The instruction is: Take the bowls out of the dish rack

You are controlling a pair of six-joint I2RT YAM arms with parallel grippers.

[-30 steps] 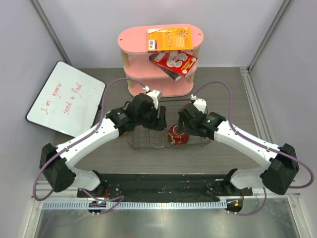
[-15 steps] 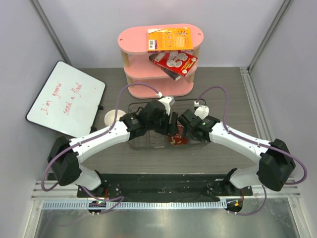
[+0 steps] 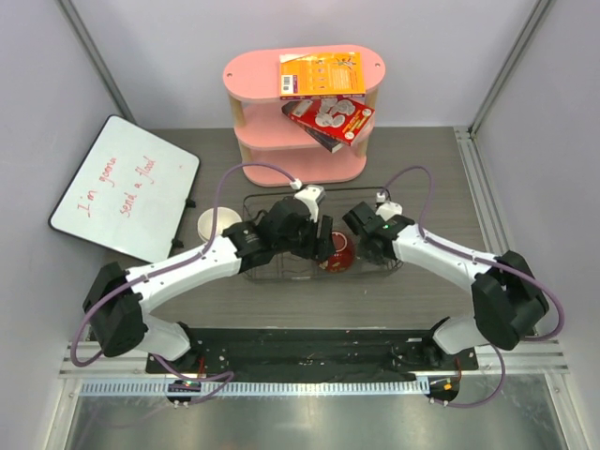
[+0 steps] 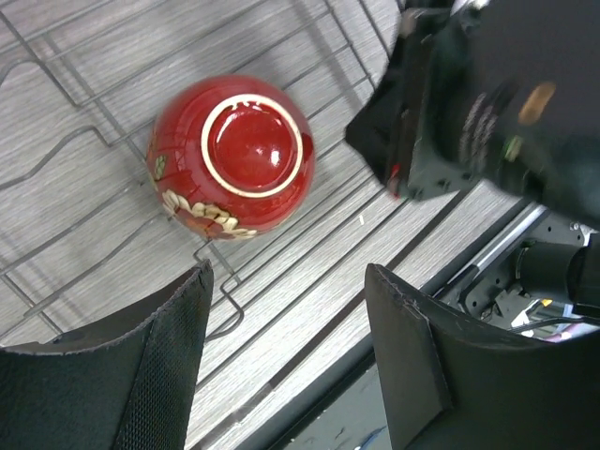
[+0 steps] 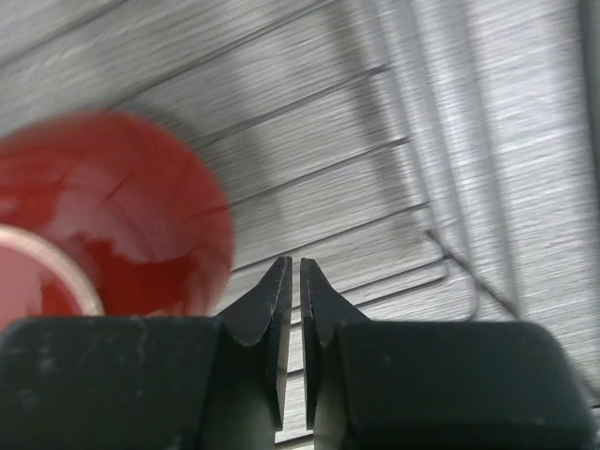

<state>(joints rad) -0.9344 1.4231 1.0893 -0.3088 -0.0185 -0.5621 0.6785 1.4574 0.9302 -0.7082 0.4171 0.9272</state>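
The dark red bowl lies upside down, foot ring up, inside the dish rack at mid-bench. The left hand hangs over it, fingers spread, likely to straddle its rounded wall. The right hand is pinched closed on nothing just beside the bowl.

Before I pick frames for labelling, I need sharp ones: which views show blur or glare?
Top external: sharp and evenly lit, with the red bowl partly hidden. Left wrist: bowl sharp, bright highlights on its glazed base; the right arm at upper right is out of focus. Right wrist: bowl and dish rack wires streaked by motion blur.
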